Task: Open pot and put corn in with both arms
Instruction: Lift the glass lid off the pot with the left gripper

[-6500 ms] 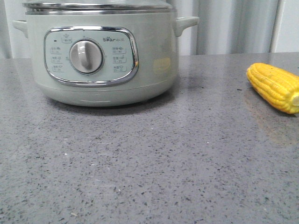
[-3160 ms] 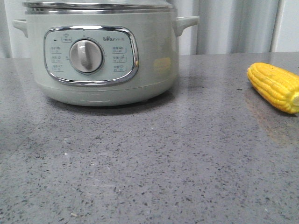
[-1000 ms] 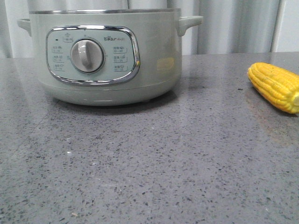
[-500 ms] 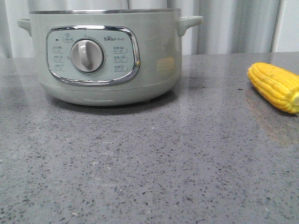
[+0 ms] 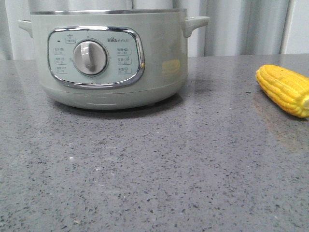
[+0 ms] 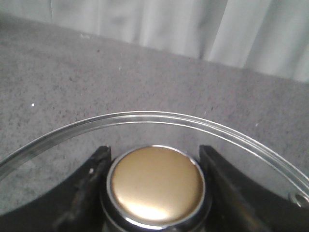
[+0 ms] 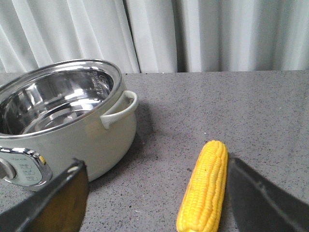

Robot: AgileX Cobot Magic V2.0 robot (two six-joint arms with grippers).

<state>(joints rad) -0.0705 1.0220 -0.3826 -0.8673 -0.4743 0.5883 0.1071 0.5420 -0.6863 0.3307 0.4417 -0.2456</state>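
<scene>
1 corn (image 7: 204, 188) between right tool (image 7: 157, 203) fingers, untouched.

The front camera sits low, near table (image 5: 159, 164) height, facing forward, close to the pot (image 5: 108, 58) at the left and the corn (image 5: 285, 89) at the right edge. The right wrist camera looks down and forward from above, sharing both pot (image 7: 67, 125) and corn (image 7: 205, 191). The left wrist camera looks closely onto a glass lid (image 6: 145, 118) and its knob (image 6: 155, 186), probably over table to the left.
</scene>
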